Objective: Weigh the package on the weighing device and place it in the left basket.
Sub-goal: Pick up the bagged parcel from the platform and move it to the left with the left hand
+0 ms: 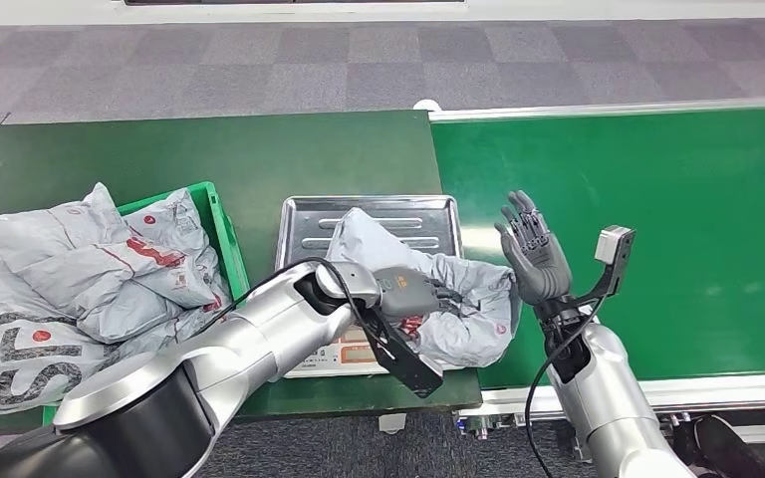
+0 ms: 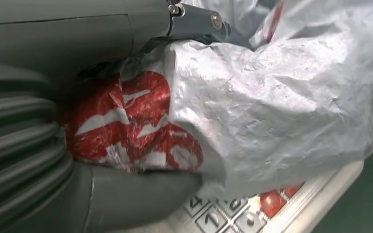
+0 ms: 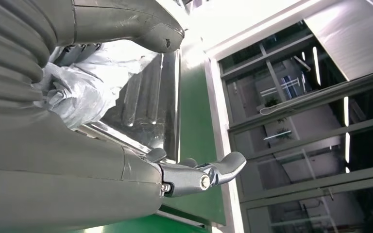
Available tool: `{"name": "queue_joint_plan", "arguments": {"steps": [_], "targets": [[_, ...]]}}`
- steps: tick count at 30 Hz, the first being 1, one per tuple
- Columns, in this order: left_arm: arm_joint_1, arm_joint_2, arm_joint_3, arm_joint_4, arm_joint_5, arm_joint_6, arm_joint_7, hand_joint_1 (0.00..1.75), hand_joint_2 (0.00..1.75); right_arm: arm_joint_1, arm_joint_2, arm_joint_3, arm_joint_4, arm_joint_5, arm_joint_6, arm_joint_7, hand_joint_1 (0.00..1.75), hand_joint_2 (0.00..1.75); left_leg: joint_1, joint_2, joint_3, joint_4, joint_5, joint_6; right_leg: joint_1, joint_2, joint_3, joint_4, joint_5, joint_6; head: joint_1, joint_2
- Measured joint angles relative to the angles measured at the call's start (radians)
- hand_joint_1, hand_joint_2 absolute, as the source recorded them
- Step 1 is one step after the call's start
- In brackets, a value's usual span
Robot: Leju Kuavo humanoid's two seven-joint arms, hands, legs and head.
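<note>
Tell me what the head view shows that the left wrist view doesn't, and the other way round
Head view alone: the green basket heaped with grey bags at the left, the scale's steel tray, the green belt, and the right hand raised with fingers apart, holding nothing. Left wrist view alone: the scale's keypad with grey and red keys just under the package, and the red print seen close. Both show the grey package on the scale with the left hand gripping it; close up, the thumb presses in beside the red print.

arms: silver, black shoulder | left hand point(image 1: 413, 292): grey | right hand point(image 1: 532, 256): dark grey, black cable
</note>
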Motion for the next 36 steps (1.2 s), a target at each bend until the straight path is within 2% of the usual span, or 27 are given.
{"name": "queue_joint_plan", "arguments": {"steps": [10, 15, 30, 36], "targets": [[-0.006, 0.0, 0.003, -0.008, 0.014, 0.044, -0.013, 1.75, 1.75, 0.002, 0.0, 0.0, 0.0, -0.012, 0.012, 0.008, 0.0, 1.75, 0.0, 0.0, 0.0, 0.0, 0.0, 0.0, 0.0, 0.0, -0.001, 0.0, 0.0, 0.0, 0.0, 0.0], [-0.006, 0.006, 0.007, -0.026, 0.019, 0.096, -0.018, 1.75, 1.75, 0.008, 0.0, 0.0, 0.0, -0.018, 0.012, 0.006, 0.0, 1.75, 0.0, 0.0, -0.001, 0.0, 0.0, 0.0, 0.0, 0.0, -0.002, 0.0, 0.0, 0.0, 0.0, 0.0], [-0.011, 0.074, 0.036, -0.186, 0.031, 0.132, -0.012, 1.75, 1.75, 0.038, -0.001, 0.0, -0.015, -0.031, 0.013, 0.013, 0.0, 1.75, 0.0, 0.0, -0.005, 0.0, 0.0, 0.0, 0.0, 0.0, -0.006, 0.0, 0.0, 0.0, 0.0, 0.0], [-0.01, 0.138, 0.055, -0.293, -0.006, 0.17, 0.04, 1.75, 1.75, 0.048, -0.007, 0.0, -0.026, -0.04, 0.019, 0.016, 0.0, 1.75, 0.0, 0.001, -0.005, 0.0, 0.0, 0.0, 0.0, 0.001, -0.006, 0.0, 0.0, 0.0, 0.0, 0.0]]}}
